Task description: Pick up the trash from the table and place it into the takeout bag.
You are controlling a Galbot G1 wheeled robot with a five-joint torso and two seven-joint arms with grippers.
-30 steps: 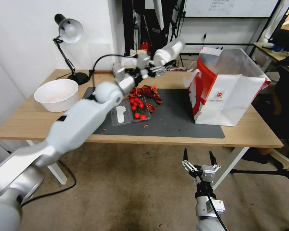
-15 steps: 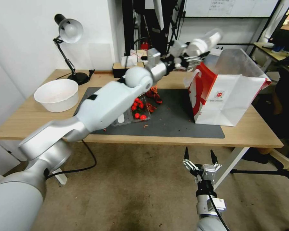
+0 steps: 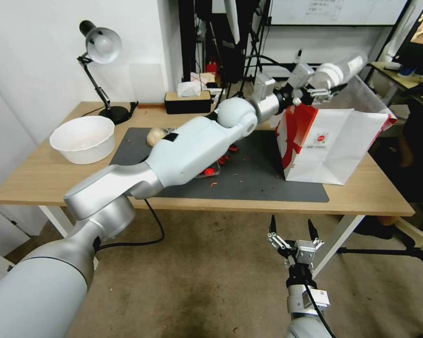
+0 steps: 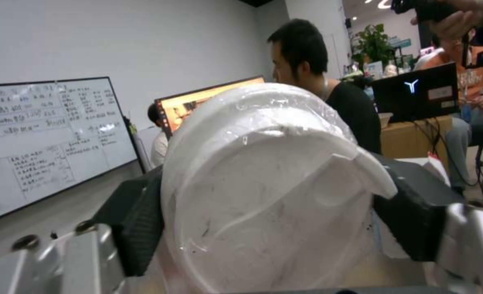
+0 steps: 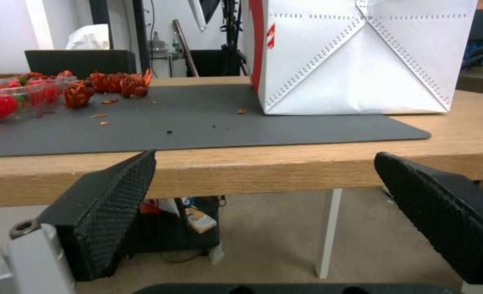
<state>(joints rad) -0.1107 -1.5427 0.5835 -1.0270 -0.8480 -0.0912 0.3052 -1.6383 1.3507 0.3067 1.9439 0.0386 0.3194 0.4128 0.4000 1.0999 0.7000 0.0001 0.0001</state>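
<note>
My left gripper [image 3: 325, 85] is opening around a clear white-lidded cup [image 3: 340, 70], held on its side above the open top of the takeout bag [image 3: 336, 141]. In the left wrist view the cup [image 4: 268, 179] sits between the black pads [image 4: 138, 228] of the left gripper [image 4: 268, 216]. The bag stands at the right end of the dark mat [image 3: 263, 173] on the table [image 3: 42, 178]. A beige lump in clear wrap [image 3: 155, 136] lies at the mat's back left. My right gripper [image 3: 291, 231] is held open in front of the table's front edge; its wrist view faces the bag [image 5: 361, 61].
A big white bowl [image 3: 82, 138] and a desk lamp [image 3: 101, 44] stand at the table's left, a tissue box [image 3: 188, 101] at the back. A clear tray of red tomatoes [image 5: 12, 98] and red scraps [image 5: 110, 83] lie mid-mat, partly under my left arm.
My left arm has swung right with the cup, from over the back of the mat to over the bag's opening, uncovering the beige lump. The right arm has stayed put.
</note>
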